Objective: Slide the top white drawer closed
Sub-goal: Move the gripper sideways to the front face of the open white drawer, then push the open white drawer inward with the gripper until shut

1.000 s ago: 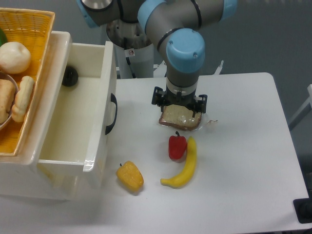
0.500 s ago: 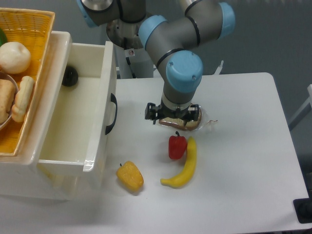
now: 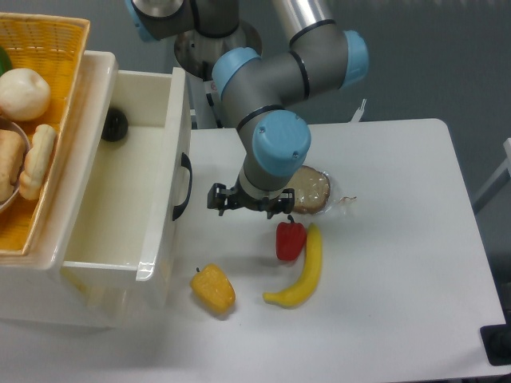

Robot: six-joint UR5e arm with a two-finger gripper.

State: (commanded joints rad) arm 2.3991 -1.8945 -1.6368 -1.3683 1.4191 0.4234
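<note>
While a yellow bell pepper is lying nearest the camera on the white table, a curved banana and a glossy red pepper are resting touching each other just behind it, well apart from the drawer. The top white drawer is standing pulled out at the left, its glossy cream tray exposed and its flat front panel with the black curved handle facing the table. The gripper is hovering between that handle and the red pepper, touching neither; its dark fingers are pointing down and spread wide apart. Just behind it, a slice of bread in clear wrap is lying flat. A small black round object is sitting in the drawer's far corner. A yellow wicker basket holding pale rolls is perching on the cabinet at far left. Grey floor is showing beyond the table.
</note>
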